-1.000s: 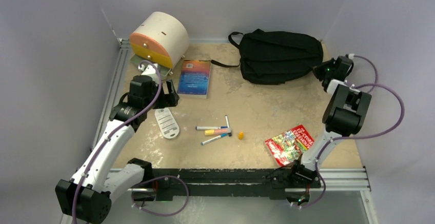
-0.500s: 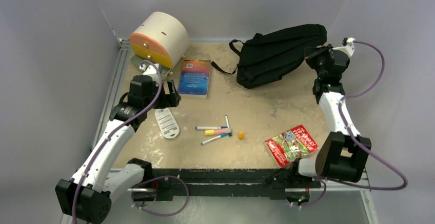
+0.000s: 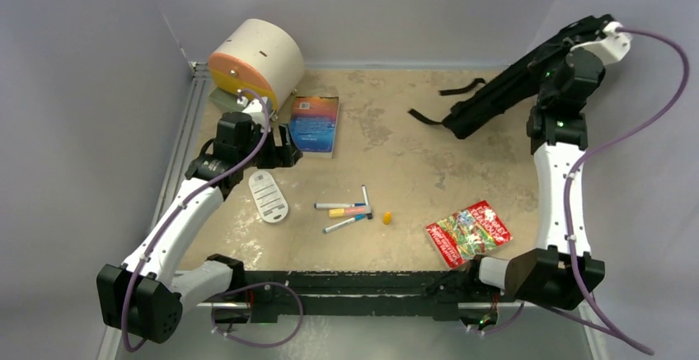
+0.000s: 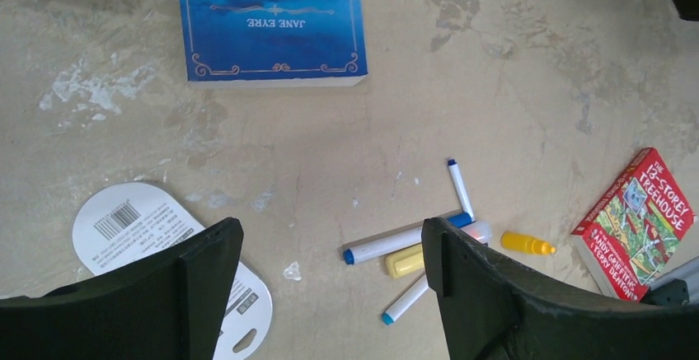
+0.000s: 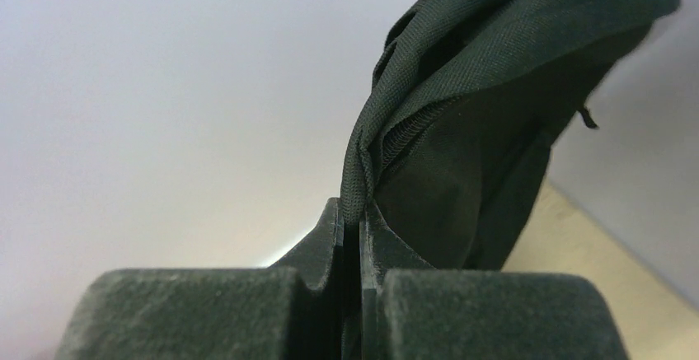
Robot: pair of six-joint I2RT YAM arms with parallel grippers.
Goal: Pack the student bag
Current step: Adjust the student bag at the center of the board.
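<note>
tabletop (image 3: 412, 162): scuffed beige, boxed in by grey walls (image 3: 371, 6)
student bag (image 3: 494, 96): held up slanted at far right
right claw (image 5: 350, 228): raised high, pinched on bag fabric
left claw (image 4: 330, 232): spread wide, parked beside blue book (image 3: 313, 125)

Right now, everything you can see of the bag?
The bag is black woven fabric, soft and slack, with a zipper seam showing in the wrist view. It hangs slanted at the far right, its top fold pinched in the shut right gripper. Two straps trail toward the table; whether its low end touches, I cannot tell.
</note>
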